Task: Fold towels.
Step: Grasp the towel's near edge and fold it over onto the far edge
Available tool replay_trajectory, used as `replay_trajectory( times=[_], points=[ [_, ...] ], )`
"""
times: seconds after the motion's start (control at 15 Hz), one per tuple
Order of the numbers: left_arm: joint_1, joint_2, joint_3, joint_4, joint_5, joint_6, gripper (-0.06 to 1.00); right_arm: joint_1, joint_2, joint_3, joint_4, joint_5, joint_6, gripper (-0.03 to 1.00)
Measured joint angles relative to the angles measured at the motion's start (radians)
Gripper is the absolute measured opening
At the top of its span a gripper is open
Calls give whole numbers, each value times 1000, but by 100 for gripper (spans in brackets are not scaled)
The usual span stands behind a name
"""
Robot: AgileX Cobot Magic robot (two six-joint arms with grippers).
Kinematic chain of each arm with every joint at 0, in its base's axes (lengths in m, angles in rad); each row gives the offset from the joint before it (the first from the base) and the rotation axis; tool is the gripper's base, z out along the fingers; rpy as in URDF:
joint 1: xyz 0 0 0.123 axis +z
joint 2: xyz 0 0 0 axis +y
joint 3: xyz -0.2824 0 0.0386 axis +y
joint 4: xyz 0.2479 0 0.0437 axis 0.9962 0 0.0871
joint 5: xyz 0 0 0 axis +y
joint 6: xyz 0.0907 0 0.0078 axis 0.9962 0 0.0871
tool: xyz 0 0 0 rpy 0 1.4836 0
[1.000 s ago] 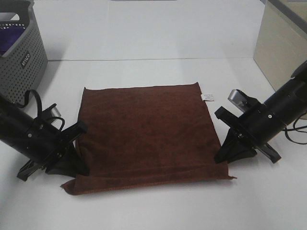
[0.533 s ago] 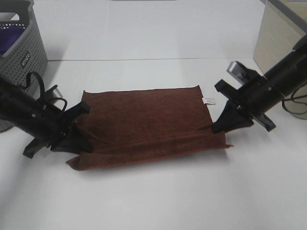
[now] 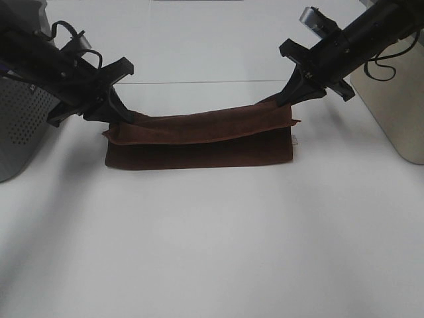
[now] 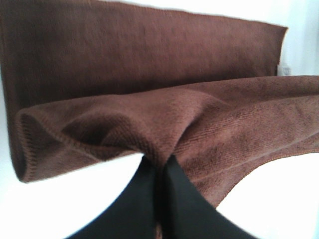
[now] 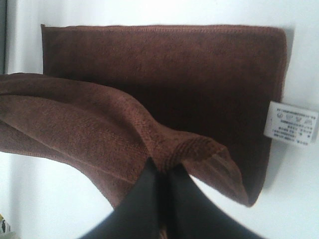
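Note:
The dark reddish-brown towel (image 3: 199, 136) lies across the white table, its near edge lifted and carried back over the rest so it is doubled. My left gripper (image 3: 118, 118) is shut on the towel's left lifted corner (image 4: 154, 149). My right gripper (image 3: 286, 101) is shut on the right lifted corner (image 5: 192, 152). Both hold the hem above the lower layer. The towel's white tag (image 5: 290, 122) shows in the right wrist view beside the lower layer's corner.
A grey perforated basket (image 3: 20, 126) stands at the left behind my left arm. A beige box (image 3: 391, 99) stands at the right edge near my right arm. The white table (image 3: 212, 245) spreads in front of the towel.
Both grippers have lifted the towel's near edge and carried it away from the camera, over the far half. The flat square has become a narrow doubled strip.

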Motion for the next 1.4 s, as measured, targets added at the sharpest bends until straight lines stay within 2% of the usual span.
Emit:
replay_trajectory(
  times=[0.2,0.53,0.8,0.93,1.0,1.07,1.27,1.4],
  points=[
    [0,82,-124,83,-1,-37,1,1,113,-112,-10,8,20,0],
    [0,221,-237,107,-44,-40,1,2,246,-163,-10,-70,37,0],
    [0,260,-255,105,-87,-40,1,2,290,-164,2,-100,37,1],
    [0,273,-255,105,-92,-40,5,2,290,-164,4,-107,37,10],
    [0,274,-255,105,-102,-40,14,2,290,-164,8,-106,37,21],
    [0,274,-255,104,-108,-40,28,2,290,-165,28,-97,37,36],
    [0,273,-258,92,-96,-40,84,2,279,-176,58,-42,29,77],
    [0,259,-260,131,-80,-40,87,2,276,-176,55,-24,29,80]
  ],
)
